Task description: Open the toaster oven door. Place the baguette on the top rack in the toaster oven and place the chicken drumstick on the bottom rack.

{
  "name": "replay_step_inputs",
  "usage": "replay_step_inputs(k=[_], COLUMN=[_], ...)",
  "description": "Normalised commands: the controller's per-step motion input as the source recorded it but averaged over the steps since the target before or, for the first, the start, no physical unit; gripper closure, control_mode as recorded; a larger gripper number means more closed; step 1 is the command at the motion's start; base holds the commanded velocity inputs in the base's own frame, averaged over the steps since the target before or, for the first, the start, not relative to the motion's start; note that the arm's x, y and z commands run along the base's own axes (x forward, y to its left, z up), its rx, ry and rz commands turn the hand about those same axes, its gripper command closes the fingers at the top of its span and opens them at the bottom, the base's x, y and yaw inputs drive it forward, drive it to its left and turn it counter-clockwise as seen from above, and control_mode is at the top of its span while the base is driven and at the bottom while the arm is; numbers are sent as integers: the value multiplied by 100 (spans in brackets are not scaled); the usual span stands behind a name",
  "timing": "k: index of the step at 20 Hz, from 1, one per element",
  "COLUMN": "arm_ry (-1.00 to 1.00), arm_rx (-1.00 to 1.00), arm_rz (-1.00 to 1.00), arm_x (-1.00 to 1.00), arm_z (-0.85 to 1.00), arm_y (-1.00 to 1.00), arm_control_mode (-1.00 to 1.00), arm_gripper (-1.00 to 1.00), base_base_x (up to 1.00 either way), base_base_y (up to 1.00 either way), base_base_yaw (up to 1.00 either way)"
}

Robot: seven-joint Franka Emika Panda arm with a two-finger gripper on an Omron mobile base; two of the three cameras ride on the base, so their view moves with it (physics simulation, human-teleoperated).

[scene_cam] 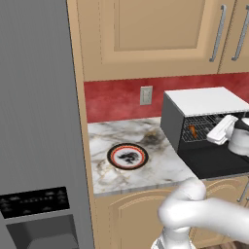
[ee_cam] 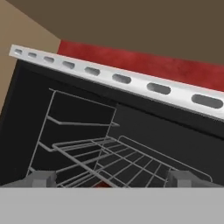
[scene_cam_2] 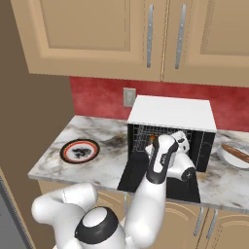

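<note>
**Open oven, hard to see inside**

Boxy black toaster oven [scene_cam_2: 170, 114] with flat white top, on the marbled counter [scene_cam: 124, 136]. Toaster oven door [scene_cam_2: 158, 182] folded down flat, partly hidden under the white arm. Thin silver wire top rack [ee_cam: 127, 159] cut off at the bottom edge. Gripper [ee_cam: 109, 178] spread wide, holding nothing, right at the oven mouth. Orange-brown baguette [scene_cam_2: 237, 154] on a plate right of the oven, partly cropped. Small orange bit inside, can't make out what.

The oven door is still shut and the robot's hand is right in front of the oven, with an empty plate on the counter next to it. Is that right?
Not quite. The toaster oven door is open, folded down flat, as the right base view shows. The rest holds: the gripper is at the toaster oven mouth, and the plate sits empty beside it.
</note>
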Motion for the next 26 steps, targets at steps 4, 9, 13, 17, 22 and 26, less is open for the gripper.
replay_step_inputs(k=[4,9,13,17,22,26], arm_ry=[0,0,0,0,0,0], arm_rx=[-3,-3,-3,-2,-1,0], arm_rz=[0,0,0,0,0,0], arm_x=[19,23,35,38,32,25], arm_z=[-9,-17,-17,-13,-14,-16], arm_y=[-9,-9,0,0,0,-9], arm_control_mode=[-100,-100,-100,-100,-100,-100], arm_gripper=[-100,-100,-100,-100,-100,-100], base_base_x=[0,0,0,0,0,0], base_base_y=[0,0,0,0,0,0], base_base_yaw=[0,0,0,0,0,0])
